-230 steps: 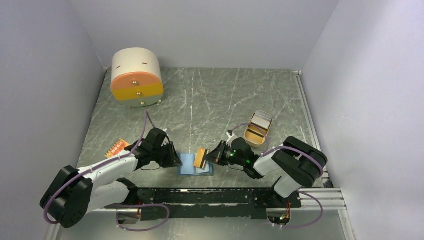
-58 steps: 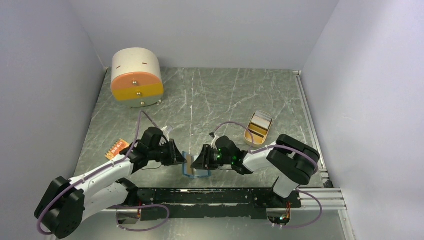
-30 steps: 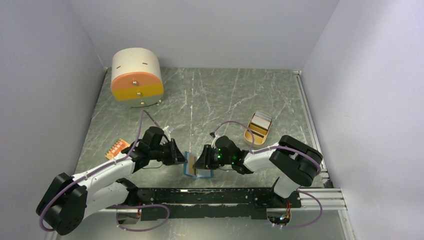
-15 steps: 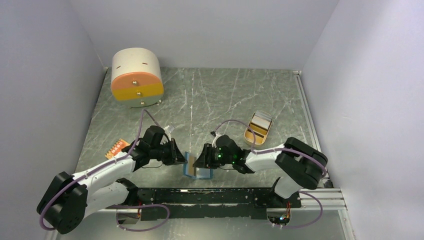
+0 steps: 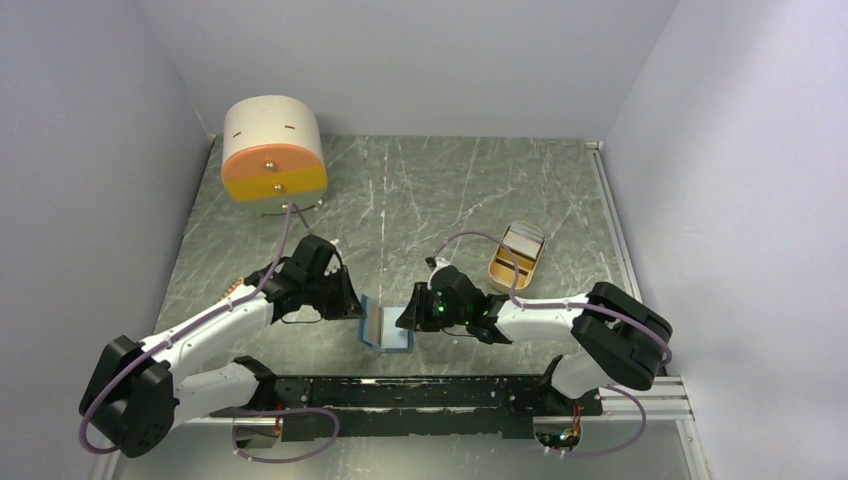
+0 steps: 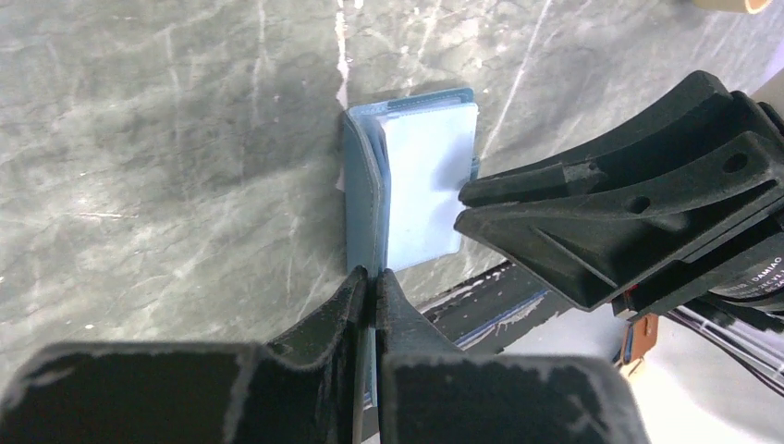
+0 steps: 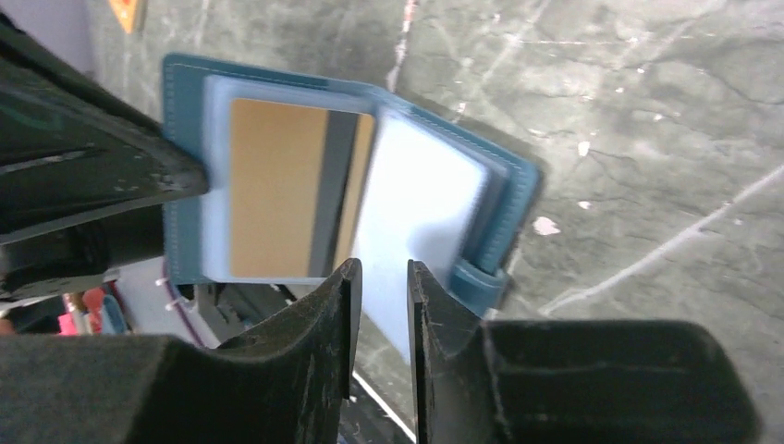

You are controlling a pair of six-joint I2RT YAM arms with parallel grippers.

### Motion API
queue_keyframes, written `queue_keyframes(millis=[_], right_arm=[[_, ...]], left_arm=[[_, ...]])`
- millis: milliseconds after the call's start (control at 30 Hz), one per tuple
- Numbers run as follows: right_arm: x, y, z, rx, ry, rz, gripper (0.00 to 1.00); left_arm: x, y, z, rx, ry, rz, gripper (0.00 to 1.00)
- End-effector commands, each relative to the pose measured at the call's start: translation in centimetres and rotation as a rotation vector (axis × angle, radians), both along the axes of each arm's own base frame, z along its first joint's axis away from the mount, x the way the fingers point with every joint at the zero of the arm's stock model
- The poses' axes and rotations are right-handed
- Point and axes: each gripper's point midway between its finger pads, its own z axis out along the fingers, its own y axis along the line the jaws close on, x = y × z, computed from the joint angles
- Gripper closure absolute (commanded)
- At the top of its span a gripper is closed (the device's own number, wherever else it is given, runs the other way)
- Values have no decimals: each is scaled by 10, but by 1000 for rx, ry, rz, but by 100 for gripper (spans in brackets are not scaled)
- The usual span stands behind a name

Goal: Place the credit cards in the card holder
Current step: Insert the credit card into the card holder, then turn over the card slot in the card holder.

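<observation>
Judging from the wrist views, I am partway through. The card holder (image 5: 388, 330) stands open between my two arms. The left gripper (image 6: 370, 276) is clamped tight on the edge of the holder's darker outer cover and props that cover upright on the holder's left side.

From the right wrist view, one orange-yellow card (image 7: 275, 190) sits inside a clear sleeve against that cover, so I count that one as in.

The right gripper (image 7: 381, 270) is at the holder's right side. Its jaws are narrowly apart, with the pale blue inner leaf (image 7: 421, 208) running down behind or between them. I cannot tell whether it pinches that leaf or merely hovers over it, and I see no loose card in it.

As for what is left, the tan tray (image 5: 503, 283) sits well off to the holder's right and farther back, with more cards (image 5: 521, 241) lying in it, whitish and brownish-orange. A scrap of orange (image 7: 127, 9) beyond the holder's left may be another card, but too little shows to be sure.
</observation>
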Motion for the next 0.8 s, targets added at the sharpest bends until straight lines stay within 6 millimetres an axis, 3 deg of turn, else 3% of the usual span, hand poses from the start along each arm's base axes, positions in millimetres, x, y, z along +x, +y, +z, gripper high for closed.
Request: queue_keyframes(millis=[0,133,300,500,767], right_arm=[[6,-11,-20,-100,-21,-22,72],[4,-5,-29,-85,-4,-5,72],[2,-3,-41,-91,19,4,72],[-1,-8,-44,-97,24,-2,72],[2,-8,-38,-97,10,-6,72]], left_arm=[[5,8,2,85,-12,16,91],[7,4,4,103,-11,2,91],[4,-25,21,-81,-35,-74,91],[0,-40,31,-205,-65,-106,91],[1,-28,4,-113,-34,-70,91]])
